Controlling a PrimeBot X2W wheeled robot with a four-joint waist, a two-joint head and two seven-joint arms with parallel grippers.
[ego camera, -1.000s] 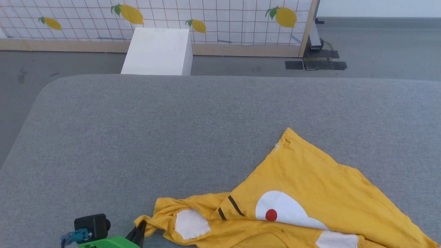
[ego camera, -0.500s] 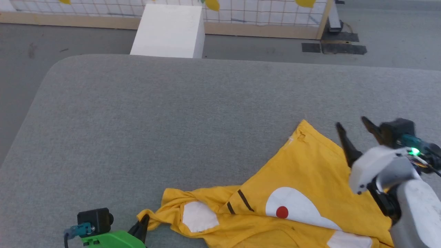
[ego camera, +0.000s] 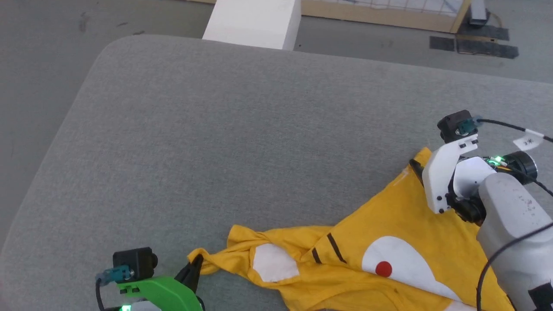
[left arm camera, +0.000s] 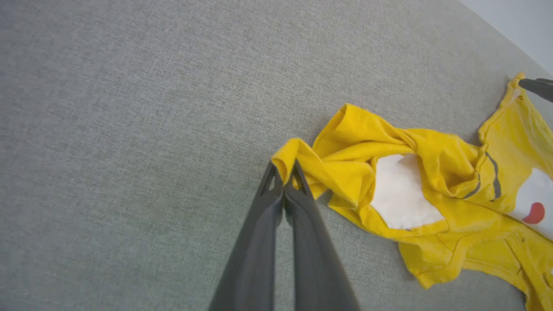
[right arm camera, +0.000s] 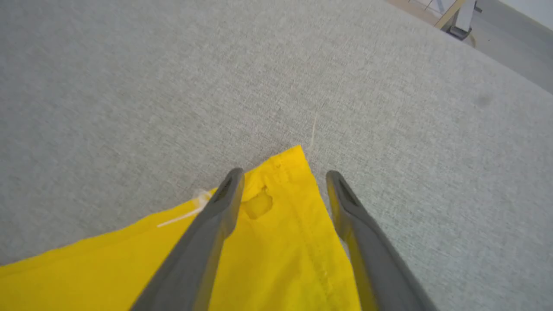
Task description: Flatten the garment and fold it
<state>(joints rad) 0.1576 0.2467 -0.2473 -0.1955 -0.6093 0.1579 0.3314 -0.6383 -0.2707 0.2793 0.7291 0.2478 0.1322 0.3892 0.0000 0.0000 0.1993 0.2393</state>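
The garment (ego camera: 389, 216), a yellow T-shirt with white patches, black whisker lines and a red dot, lies crumpled on the grey padded surface (ego camera: 216, 129) at the lower right. My left gripper (ego camera: 195, 270) on its green mount is shut on the shirt's bunched left end. In the left wrist view the gripper (left arm camera: 284, 166) pinches that yellow fold of the garment (left arm camera: 432, 142). My right gripper (ego camera: 421, 166) is at the shirt's far pointed corner. In the right wrist view the gripper (right arm camera: 284, 175) stands open, its fingers either side of that corner of the garment (right arm camera: 281, 242), low over the cloth.
A white box (ego camera: 255, 21) stands on the floor just past the surface's far edge. A wood-framed panel (ego camera: 380, 15) and black floor mats (ego camera: 475, 45) lie further back. Bare grey surface stretches to the left and far side of the shirt.
The head camera has tilted down and turned. My right arm has come into view, its gripper has opened and moved over the shirt's far corner. The left gripper keeps its hold.
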